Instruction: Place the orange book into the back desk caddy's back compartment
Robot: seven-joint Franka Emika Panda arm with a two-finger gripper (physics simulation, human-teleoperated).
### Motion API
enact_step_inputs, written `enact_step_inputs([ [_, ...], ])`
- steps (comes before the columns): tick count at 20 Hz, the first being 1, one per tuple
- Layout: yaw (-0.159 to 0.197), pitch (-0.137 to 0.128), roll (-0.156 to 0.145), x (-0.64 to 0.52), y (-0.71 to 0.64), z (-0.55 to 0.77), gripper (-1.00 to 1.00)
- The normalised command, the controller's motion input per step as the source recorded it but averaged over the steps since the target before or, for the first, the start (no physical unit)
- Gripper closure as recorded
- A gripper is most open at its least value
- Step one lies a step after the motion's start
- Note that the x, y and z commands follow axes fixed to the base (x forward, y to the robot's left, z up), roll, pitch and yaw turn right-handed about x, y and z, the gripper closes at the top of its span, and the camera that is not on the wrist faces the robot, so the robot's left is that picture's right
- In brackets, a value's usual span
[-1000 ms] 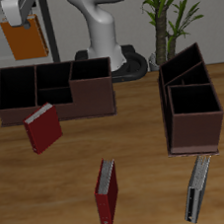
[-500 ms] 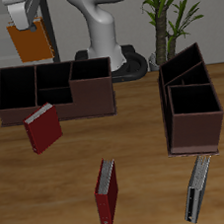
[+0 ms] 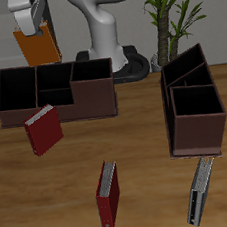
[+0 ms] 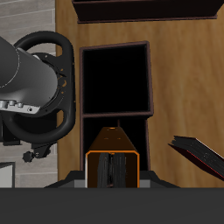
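So the gripper [image 3: 30, 17] has its jaws clamped on the orange book [image 3: 35, 43], which hangs slightly tilted in the air above the back desk caddy [image 3: 55, 92]. My guess is it's held by the top edge so it can drop edge-first into a cell [image 4: 115, 80].

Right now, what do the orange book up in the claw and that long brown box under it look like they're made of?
The orange book, held in the gripper, looks like a hardcover: flat, matte orange boards, possibly card or cloth. The back desk caddy looks like dark brown wood or painted board, with thin straight walls and a dull finish. Both are simulator renders, so the materials are guesses.
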Motion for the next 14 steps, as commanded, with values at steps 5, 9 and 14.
enact_step_inputs([
  [5,0.017,0.02,0.033,-0.01,0.14,-0.11,1.0],
  [9,-0.007,0.041,0.014,-0.04,0.07,-0.16,1.0],
  [14,-0.008,0.043,-0.01,0.0,-0.01,-0.14,1.0],
])
